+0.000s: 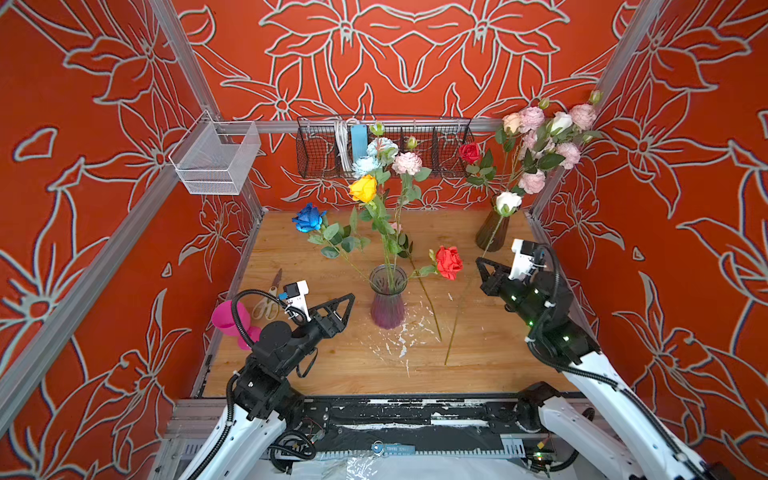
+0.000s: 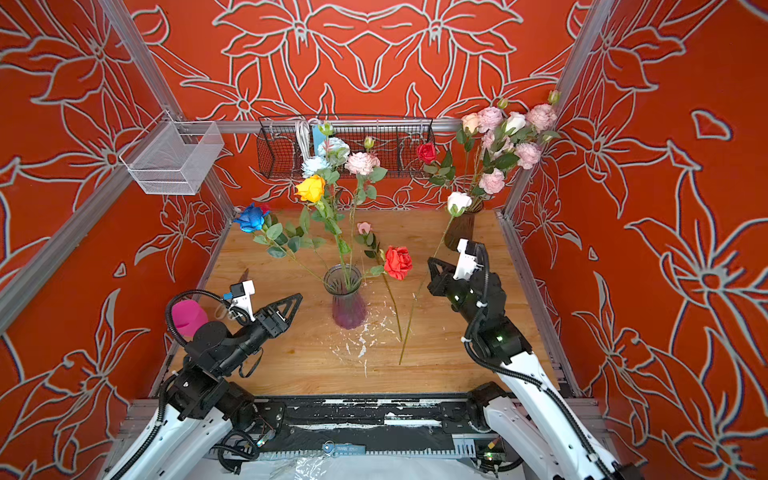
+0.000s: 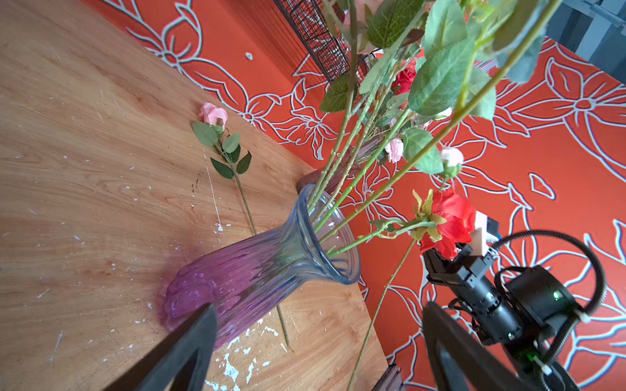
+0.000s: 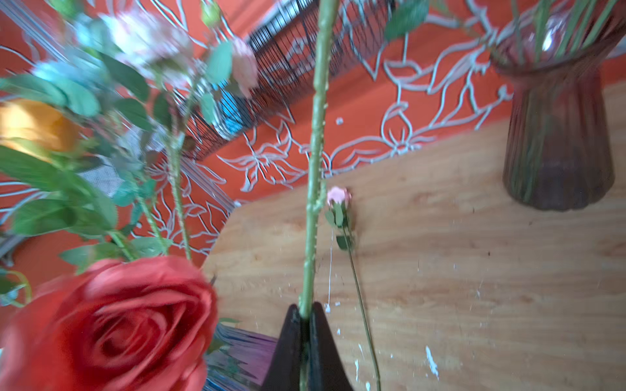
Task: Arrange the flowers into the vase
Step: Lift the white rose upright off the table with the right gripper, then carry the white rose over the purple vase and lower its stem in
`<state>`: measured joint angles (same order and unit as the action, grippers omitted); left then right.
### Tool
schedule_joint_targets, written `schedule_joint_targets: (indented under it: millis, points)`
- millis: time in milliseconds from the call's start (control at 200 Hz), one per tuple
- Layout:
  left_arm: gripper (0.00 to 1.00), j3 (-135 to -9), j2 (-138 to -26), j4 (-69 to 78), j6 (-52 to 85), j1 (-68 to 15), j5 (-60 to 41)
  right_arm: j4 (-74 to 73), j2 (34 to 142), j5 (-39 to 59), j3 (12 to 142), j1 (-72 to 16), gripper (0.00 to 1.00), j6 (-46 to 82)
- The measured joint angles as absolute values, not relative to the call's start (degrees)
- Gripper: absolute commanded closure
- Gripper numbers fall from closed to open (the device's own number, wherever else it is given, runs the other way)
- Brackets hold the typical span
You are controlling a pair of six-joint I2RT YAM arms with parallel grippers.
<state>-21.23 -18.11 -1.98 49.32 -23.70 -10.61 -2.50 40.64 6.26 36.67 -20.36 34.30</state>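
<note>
Wooden table (image 1: pixel 291 361), scuffed with white flecks. I see the left gripper (image 1: pixel 350 299) spread wide and empty, just beside the vase (image 1: pixel 387 299), which holds blue, yellow and red flowers (image 1: pixel 363 189). A pink bud (image 2: pixel 364 227) lies flat behind it. The right gripper (image 1: pixel 480 262) is pinched tight on the slanting stem of the white rose (image 1: pixel 508 202).

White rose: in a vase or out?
Out. The right gripper, jaws shut, holds the white rose by its stem, whose lower end is outside the purple vase and the dark vase.

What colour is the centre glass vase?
Fluted glass vase: clear rim, purple base; best in left wrist view.
</note>
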Motion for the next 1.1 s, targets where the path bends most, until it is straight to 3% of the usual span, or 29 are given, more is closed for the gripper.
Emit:
schedule_joint_targets:
  millis: [245,570,1101]
  points:
    - [0.19,-21.3,-21.78,0.82,48.95,-24.86,-16.88,-4.97,36.01,6.24,34.54,-23.0,1.0,32.16]
    - [0.22,-29.41,-25.02,-0.8,40.47,-37.15,-14.68,-4.71,37.3,5.43,43.24,-34.61,1.0,26.87]
    - [0.18,-30.37,-22.94,-7.11,37.65,-39.03,-1.85,-15.66,62.06,4.6,68.75,-46.33,1.0,17.76]
